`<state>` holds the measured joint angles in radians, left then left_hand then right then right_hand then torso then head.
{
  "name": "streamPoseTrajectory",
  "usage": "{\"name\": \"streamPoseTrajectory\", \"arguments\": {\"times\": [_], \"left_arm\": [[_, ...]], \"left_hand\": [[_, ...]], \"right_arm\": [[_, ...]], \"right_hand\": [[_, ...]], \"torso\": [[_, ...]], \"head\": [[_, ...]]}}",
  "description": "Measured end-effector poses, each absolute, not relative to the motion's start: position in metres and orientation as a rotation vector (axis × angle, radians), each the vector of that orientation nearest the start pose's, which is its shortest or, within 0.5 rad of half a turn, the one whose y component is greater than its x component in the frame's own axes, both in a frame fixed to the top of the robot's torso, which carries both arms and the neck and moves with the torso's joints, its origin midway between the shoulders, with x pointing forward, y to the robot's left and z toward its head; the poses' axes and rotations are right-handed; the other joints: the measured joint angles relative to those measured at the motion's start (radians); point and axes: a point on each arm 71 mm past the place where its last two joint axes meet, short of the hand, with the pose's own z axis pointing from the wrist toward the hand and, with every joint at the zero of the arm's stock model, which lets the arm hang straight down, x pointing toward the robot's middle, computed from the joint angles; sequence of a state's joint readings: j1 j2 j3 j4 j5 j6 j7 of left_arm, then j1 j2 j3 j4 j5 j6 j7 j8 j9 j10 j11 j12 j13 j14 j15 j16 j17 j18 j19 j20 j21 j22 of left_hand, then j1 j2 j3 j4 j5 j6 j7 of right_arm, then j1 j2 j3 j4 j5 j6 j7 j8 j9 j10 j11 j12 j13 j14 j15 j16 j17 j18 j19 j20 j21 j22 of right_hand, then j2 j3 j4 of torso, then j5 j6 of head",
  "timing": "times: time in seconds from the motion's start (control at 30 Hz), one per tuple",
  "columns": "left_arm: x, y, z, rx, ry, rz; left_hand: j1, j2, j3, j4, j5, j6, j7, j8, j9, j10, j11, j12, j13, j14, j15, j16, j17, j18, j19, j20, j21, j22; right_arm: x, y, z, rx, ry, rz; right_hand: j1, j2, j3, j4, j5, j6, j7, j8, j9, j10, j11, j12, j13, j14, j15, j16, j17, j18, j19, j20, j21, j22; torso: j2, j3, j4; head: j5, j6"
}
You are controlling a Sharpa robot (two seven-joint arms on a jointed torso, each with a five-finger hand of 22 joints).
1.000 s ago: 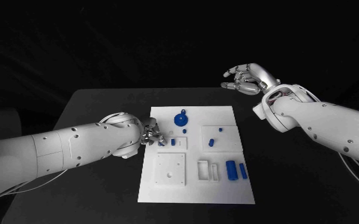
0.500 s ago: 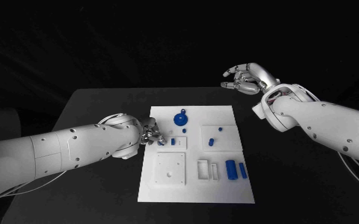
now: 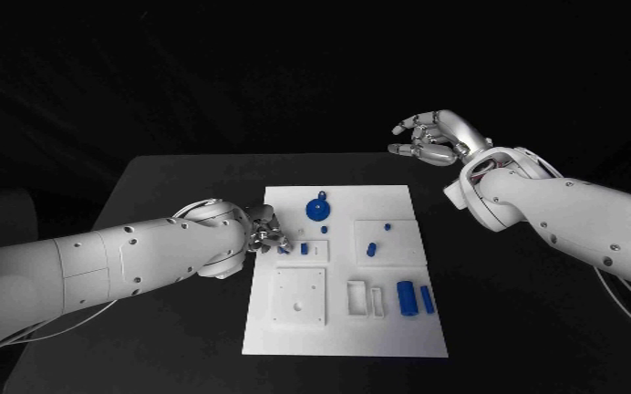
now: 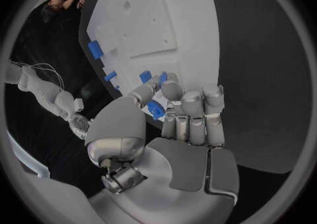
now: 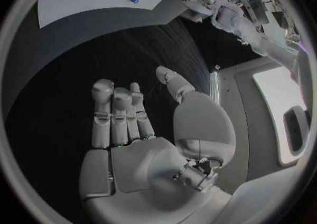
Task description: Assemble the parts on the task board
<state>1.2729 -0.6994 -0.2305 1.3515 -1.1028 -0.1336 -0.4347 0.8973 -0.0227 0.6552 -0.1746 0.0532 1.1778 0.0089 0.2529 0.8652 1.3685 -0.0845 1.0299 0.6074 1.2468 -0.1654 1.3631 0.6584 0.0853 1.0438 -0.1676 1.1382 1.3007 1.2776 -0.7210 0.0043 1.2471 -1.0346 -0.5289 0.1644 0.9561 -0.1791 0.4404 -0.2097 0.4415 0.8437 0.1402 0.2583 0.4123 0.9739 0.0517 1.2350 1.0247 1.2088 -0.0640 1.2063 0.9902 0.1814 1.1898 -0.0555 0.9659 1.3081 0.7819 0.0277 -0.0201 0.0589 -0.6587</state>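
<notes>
A small blue plastic part (image 4: 156, 110) is pinched between the thumb and fingertips of the silver left hand (image 3: 267, 235), which is set at the left edge of the white rectangular task board (image 3: 395, 339), so the board's raised white blocks and recesses lie just beyond the fingers, toward the board's middle. The silver right hand (image 3: 429, 138) is held well apart above the far right of the black table (image 3: 171, 184), fingers loosely apart and nothing in them. A round blue disc-shaped part (image 3: 318, 209) and two blue upright pegs (image 3: 414, 299) are seen elsewhere on the board, none judged to be in the left hand's way.

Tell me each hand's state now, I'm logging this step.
Left hand: pinching a small blue part at the task board edge.
Right hand: open, holding nothing, raised off the board.
</notes>
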Motion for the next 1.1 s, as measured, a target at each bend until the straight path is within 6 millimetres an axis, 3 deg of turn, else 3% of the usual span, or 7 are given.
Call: {"name": "streamPoseTrajectory", "arguments": {"times": [0.9,1.1], "left_arm": [[0.5055,0.2001,-0.2499,-0.187,2.147,-0.354],[0.5063,0.1996,-0.2499,-0.174,2.151,-0.349]], "left_hand": [[0.000,-0.001,0.003,0.003,-0.006,-0.002,-0.005,0.008,-0.008,-0.004,0.004,0.000,0.000,0.000,0.000,0.000,0.000,0.000,0.000,0.000,0.004,0.001],[-0.004,-0.005,0.003,0.003,-0.002,-0.002,-0.005,0.023,-0.008,-0.004,0.004,0.000,0.000,0.000,0.000,0.000,0.000,0.000,0.000,0.000,0.004,0.001]], "right_arm": [[0.5510,-0.2257,-0.1268,0.201,1.337,0.843],[0.5510,-0.2257,-0.1269,0.201,1.337,0.843]], "right_hand": [[0.000,0.000,0.000,0.000,0.000,0.000,0.000,0.000,0.000,0.000,0.000,0.004,-0.001,0.000,0.000,0.000,0.000,0.000,0.000,0.000,0.000,0.000],[0.000,0.000,0.000,0.000,0.000,0.000,0.000,0.000,0.001,0.000,0.000,0.004,-0.001,0.000,0.000,0.000,0.000,0.000,0.000,0.000,0.000,0.000]], "torso": [[0.000,0.0002,0.0004],[0.000,-0.0003,0.0004]], "head": [[-0.001,-0.003],[-0.001,-0.004]]}}
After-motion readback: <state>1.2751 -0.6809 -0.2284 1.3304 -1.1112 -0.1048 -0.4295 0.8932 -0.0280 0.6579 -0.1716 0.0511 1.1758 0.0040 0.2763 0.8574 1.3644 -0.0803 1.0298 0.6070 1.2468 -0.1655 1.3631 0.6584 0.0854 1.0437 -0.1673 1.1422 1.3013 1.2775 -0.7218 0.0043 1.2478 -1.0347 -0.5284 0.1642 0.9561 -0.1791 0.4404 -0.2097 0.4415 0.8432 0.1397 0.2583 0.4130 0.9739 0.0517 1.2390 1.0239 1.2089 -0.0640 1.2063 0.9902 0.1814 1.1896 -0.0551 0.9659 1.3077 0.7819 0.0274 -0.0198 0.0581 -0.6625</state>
